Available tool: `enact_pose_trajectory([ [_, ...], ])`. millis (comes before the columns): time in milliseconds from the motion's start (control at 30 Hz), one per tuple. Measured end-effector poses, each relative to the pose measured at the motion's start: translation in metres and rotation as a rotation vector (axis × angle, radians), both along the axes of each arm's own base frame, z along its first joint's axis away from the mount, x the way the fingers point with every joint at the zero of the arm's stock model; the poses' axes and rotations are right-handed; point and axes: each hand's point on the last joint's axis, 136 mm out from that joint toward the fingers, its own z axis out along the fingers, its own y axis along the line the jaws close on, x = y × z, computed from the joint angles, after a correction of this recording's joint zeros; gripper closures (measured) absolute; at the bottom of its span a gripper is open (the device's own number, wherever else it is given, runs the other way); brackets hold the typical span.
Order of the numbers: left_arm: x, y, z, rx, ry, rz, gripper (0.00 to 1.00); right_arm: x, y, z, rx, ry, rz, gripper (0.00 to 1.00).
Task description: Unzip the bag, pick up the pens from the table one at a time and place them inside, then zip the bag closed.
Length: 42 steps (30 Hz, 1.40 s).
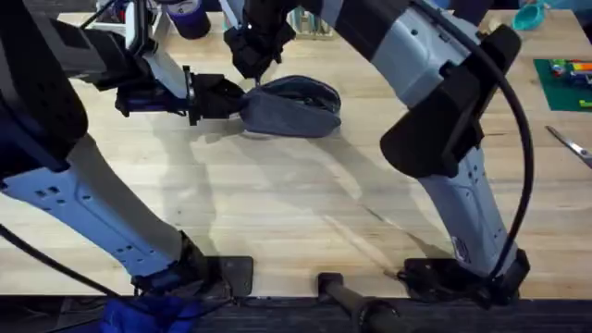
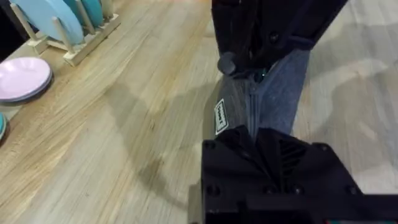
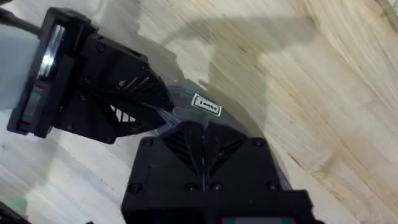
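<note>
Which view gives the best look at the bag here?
Overhead: the bag shows nearly whole on the table, with the left gripper at its end and the right gripper above it. Both wrist views show just a grey strip with a small label.

Green mat (image 1: 566,85), scissors (image 1: 570,145) at right; pink plate (image 2: 23,78), dish rack (image 2: 74,38).

The bag's (image 1: 294,106) left end is hidden behind the left gripper (image 1: 231,100). Its zipper pull is covered by the right gripper (image 1: 257,72). Scissors (image 1: 571,146) are cut off at the desk's right edge.
</note>
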Motion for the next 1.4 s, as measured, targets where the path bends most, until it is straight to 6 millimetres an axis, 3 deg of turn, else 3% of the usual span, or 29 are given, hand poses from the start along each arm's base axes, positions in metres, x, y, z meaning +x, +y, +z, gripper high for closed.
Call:
enact_pose_trajectory([
  [367,0.0,0.0,0.0,0.0,0.001,0.0,0.957,0.002,-0.004,-0.007,-0.014,0.008,-0.005,0.971],
  [667,-0.001,0.0,-0.001,0.007,0.004,-0.002,0.957,0.008,-0.014,-0.036,-0.024,0.056,-0.027,0.971],
  [967,-0.001,0.0,-0.001,0.006,0.006,-0.003,0.957,0.005,-0.021,-0.015,0.002,0.039,-0.031,0.971],
  [1400,-0.001,0.0,-0.001,0.006,0.006,-0.003,0.957,0.006,-0.024,-0.021,0.016,0.028,-0.036,0.972],
])
